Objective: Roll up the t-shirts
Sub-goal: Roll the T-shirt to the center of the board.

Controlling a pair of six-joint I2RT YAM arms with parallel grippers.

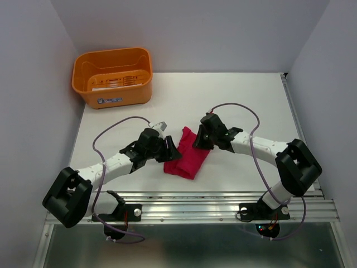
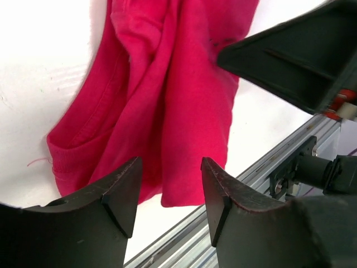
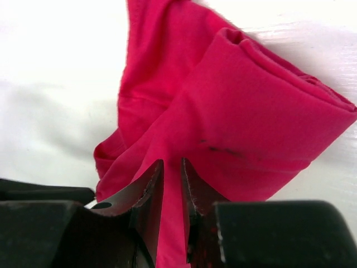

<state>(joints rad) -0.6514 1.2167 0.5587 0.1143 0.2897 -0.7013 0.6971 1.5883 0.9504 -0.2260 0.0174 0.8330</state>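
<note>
- The crimson-pink t-shirt (image 1: 187, 156) lies bunched on the white worktop (image 1: 240, 100), near the front edge and about midway across, between the ends of the two arms.
- In the right wrist view, one part of it is folded over into a thick, rounded roll (image 3: 279, 123), while the rest spreads out loose and creased behind.
- The left arm (image 1: 111, 164) reaches in from the shirt's left side. Its jaws stand clearly apart, fingers (image 2: 120, 190) on either side of the shirt's near edge, and grip nothing.
- The right arm (image 1: 262, 146) reaches in from the shirt's right side. Its jaws are almost together, fingers (image 3: 142, 192) above the shirt and holding nothing.
- An orange basket (image 1: 120, 95) sits at the far left corner of the worktop, well apart from the shirt.
- A metal rail (image 1: 195, 201) runs along the front edge, just beyond the shirt's near end.
</note>
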